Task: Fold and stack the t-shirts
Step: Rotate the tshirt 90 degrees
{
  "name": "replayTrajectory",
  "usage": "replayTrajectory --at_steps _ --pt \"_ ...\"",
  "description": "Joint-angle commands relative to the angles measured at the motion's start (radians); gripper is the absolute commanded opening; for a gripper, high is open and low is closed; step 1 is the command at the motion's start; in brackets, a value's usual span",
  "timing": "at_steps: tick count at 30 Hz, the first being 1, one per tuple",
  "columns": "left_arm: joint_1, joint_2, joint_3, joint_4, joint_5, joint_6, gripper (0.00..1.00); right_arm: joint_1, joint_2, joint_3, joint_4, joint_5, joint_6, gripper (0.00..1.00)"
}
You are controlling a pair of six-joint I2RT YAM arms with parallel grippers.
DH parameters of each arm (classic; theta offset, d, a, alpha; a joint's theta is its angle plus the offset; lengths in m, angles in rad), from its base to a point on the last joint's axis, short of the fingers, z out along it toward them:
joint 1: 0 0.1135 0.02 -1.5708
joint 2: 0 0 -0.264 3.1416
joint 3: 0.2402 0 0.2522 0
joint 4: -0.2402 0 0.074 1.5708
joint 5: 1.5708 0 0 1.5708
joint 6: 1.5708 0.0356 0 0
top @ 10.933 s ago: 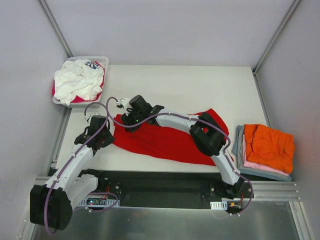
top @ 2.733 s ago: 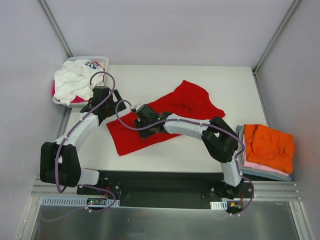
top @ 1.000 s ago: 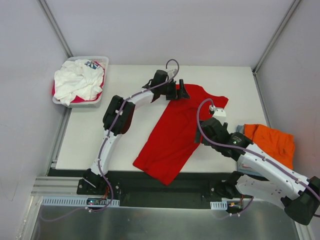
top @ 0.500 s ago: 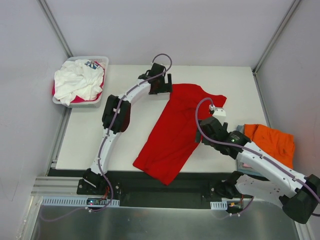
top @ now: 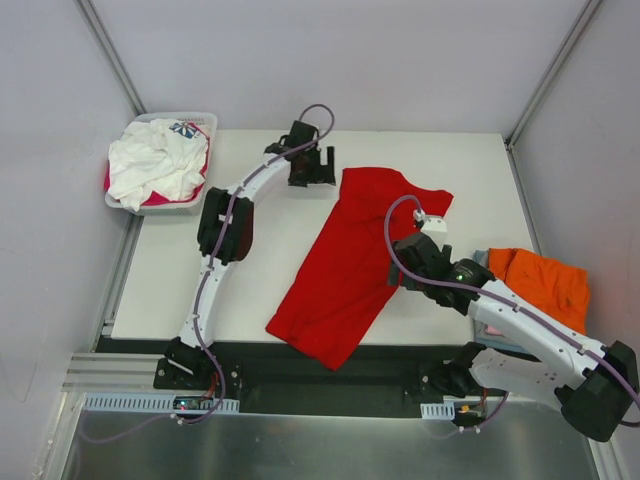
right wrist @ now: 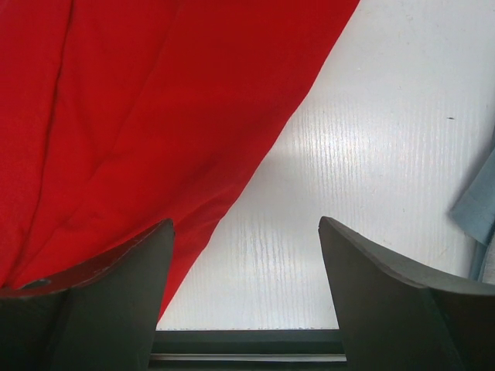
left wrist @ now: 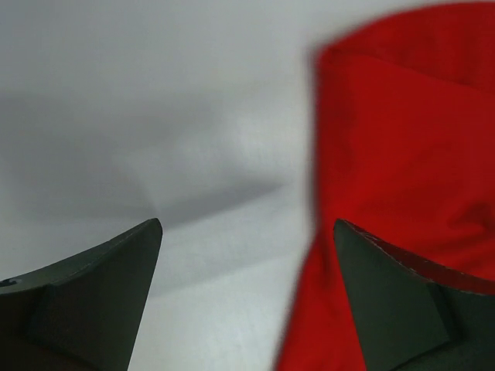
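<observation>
Top view, counts: 2 arms, 1 basket, 6 shirts visible.

- Plain bright red short-sleeved cloth t-shirt (top: 350,265): spread flat on the white counter (top: 450,160), long axis running 1 o'clock to 7 o'clock, hem corner at the near edge. One of it, nothing gripping it.
- Left end effector (top: 312,178): at 11 o'clock of the red shirt, just beside its far corner. Jaws spread wide, nothing between them in the wrist view (left wrist: 247,224) (red cloth sits behind the right-hand finger; contact I cannot tell).
- Right end effector (top: 398,277): at 3 o'clock of the shirt, over its right edge. Jaws wide apart and empty (right wrist: 247,220), bare counter between them.
- White plastic slotted basket (top: 205,120): 10 o'clock corner. Holds 2: crumpled white t-shirt with blue-red print (top: 155,165) on top, magenta t-shirt (top: 160,198) under it.
- Stack at 4 o'clock edge: orange t-shirt (top: 540,285) on top, light blue-grey t-shirt (right wrist: 476,209) at the bottom. A pink t-shirt in between is partly hidden by the right arm.
</observation>
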State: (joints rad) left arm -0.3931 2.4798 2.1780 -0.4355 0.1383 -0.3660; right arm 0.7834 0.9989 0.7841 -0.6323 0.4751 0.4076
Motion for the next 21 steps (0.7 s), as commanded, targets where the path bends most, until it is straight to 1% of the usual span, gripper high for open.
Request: replayTrajectory --at_steps 1,2,4,5,6,9,12,16,18,20,21 --pt "-0.118 -0.104 -0.033 0.099 0.188 0.032 0.94 -0.004 -0.017 0.014 0.005 0.003 0.002 0.79" --pt "-0.124 -0.113 -0.073 0.127 0.204 0.026 0.93 -0.004 -0.020 0.012 0.003 0.003 0.002 0.79" --pt "-0.147 -0.159 -0.151 0.260 0.230 -0.002 0.93 -0.004 -0.028 0.009 -0.001 0.002 0.002 0.79" --pt "-0.154 -0.169 -0.202 0.302 0.241 -0.005 0.93 -0.004 -0.029 0.006 -0.001 0.002 0.005 0.79" --pt "-0.159 -0.183 -0.216 0.325 0.230 -0.011 0.93 -0.004 -0.032 0.006 -0.003 0.002 0.004 0.79" --pt "-0.181 -0.171 -0.222 0.363 0.227 -0.016 0.94 -0.004 -0.037 0.004 -0.009 0.005 0.007 0.79" --pt "-0.188 -0.119 -0.182 0.366 0.270 -0.047 0.93 -0.004 -0.048 0.003 -0.013 0.008 0.008 0.79" --pt "-0.197 -0.094 -0.175 0.371 0.236 -0.062 0.91 -0.004 -0.055 0.000 -0.024 0.014 0.010 0.79" --pt "-0.207 -0.117 -0.196 0.376 0.132 -0.051 0.89 -0.004 -0.054 -0.002 -0.024 0.014 0.011 0.79" --pt "-0.219 -0.149 -0.243 0.382 -0.004 -0.038 0.88 -0.004 -0.049 0.000 -0.024 0.010 0.011 0.79" --pt "-0.222 -0.179 -0.256 0.380 -0.132 -0.033 0.88 -0.006 -0.049 -0.002 -0.024 0.010 0.011 0.79"
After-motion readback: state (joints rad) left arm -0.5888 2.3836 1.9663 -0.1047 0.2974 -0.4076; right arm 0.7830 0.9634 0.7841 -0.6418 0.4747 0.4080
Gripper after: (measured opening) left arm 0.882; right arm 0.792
